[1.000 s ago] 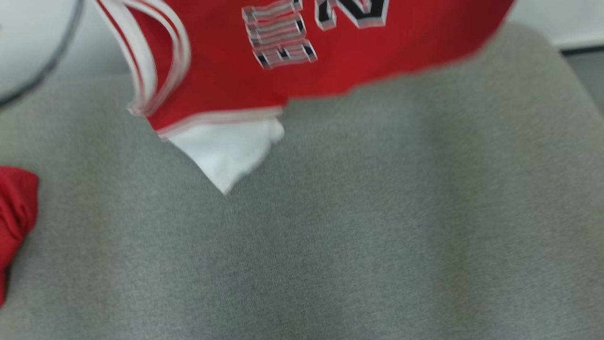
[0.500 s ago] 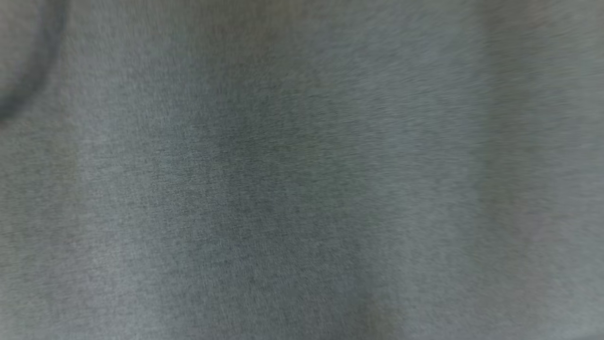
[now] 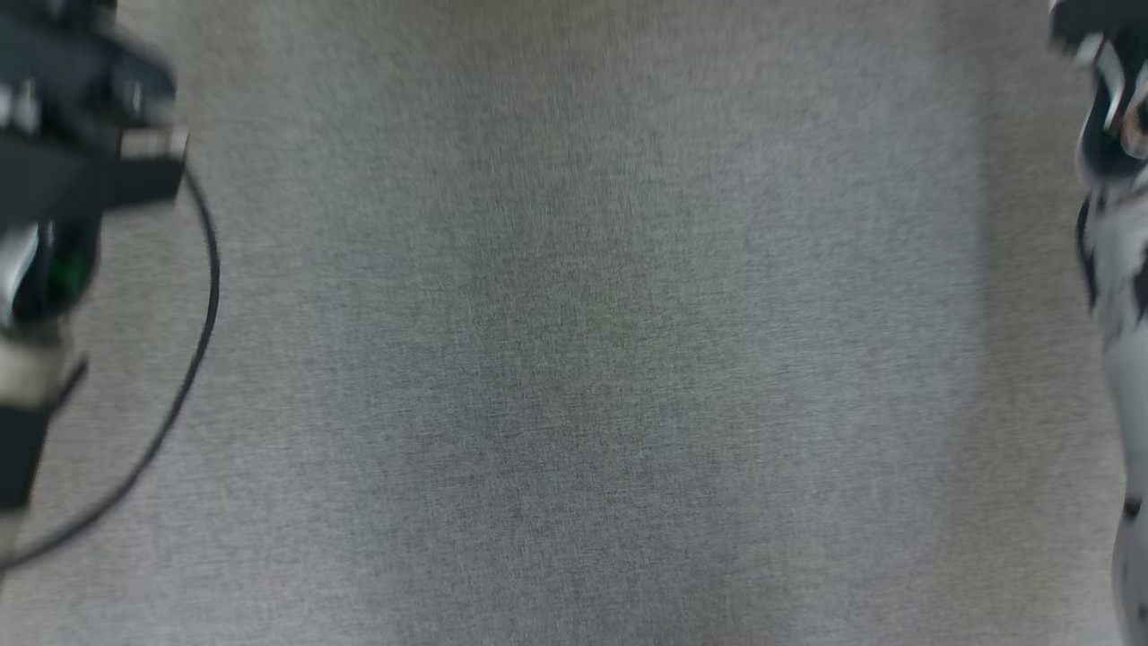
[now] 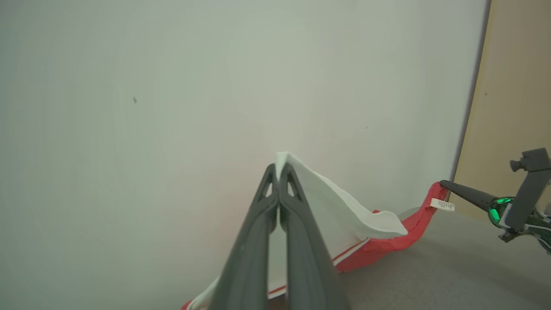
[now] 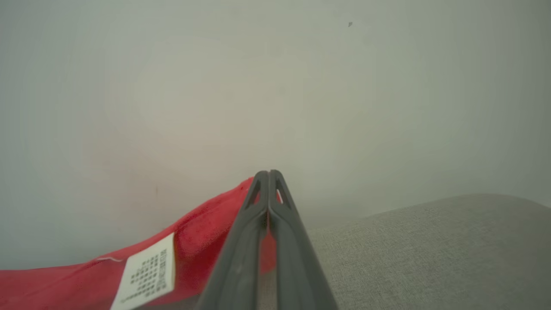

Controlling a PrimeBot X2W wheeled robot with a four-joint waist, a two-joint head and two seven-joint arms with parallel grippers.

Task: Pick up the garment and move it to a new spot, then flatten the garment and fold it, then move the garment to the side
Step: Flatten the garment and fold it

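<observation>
Over the grey cloth surface [image 3: 574, 377] we look straight down from the head and see bare, evenly woven fabric, blurred, with a thin black cable [image 3: 208, 296] looping across its left side beside our left arm [image 3: 72, 170], and our pale right arm [image 3: 1121, 377] along the right edge. From the left wrist we see the left gripper [image 4: 278, 165] with its fingers pressed together on a white edge of the garment [image 4: 379, 245], lifted in front of a plain pale wall [image 4: 172, 86]. From there the garment sags away as a white panel with a red, white-striped band, and its low part comes down near the far edge of the surface, by the wall; we cannot tell whether it touches. A beige panel [image 4: 516, 86] stands beside the wall on that view's right. From the right wrist we see the right gripper [image 5: 268, 173] pinched shut on a red corner of the garment, with a white printed label [image 5: 148, 273] hanging just beside the fingers. Below and to the right of that gripper, the grey surface curves away to a rounded edge under the same pale wall.
</observation>
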